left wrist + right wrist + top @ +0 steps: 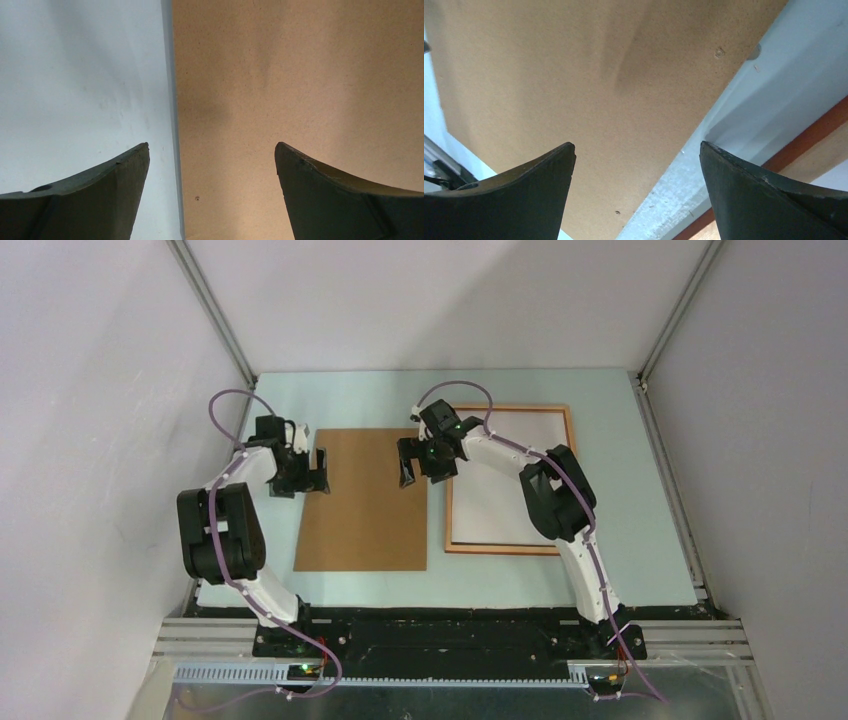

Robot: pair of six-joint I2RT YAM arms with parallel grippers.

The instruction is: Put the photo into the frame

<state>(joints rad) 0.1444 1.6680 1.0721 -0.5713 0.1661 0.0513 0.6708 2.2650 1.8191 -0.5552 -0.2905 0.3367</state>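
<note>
The frame (498, 550) lies flat on the counter (620, 520) at 3 o'clock from the brown backing board (365, 505), with a narrow strip of bare counter between them. A white sheet fills the frame's opening. No print shows on it, so I take it for the photo (495, 510) lying face down inside the moulding, which is how a print has to sit before a back goes on. On that reading the photo is already in the frame, and the board is the piece not yet placed.

That would explain where the arms are. The left tool (320, 470) sits at the board's 10 o'clock edge and the right tool (408, 462) at its 2 o'clock edge, facing each other across the board. Both are released, fingers spread wide and holding nothing.

In the left wrist view one finger hangs over bare counter and the other over the board, so the board's edge runs between them. The right wrist view shows the same straddle on the far side, with the orange moulding just beyond at 4 o'clock.

A thin, wide sheet lying flush gives nothing to pinch from above, so coming at opposite edges looks like the way to catch it and raise it level. I cannot tell whether either tool touches the board.
</note>
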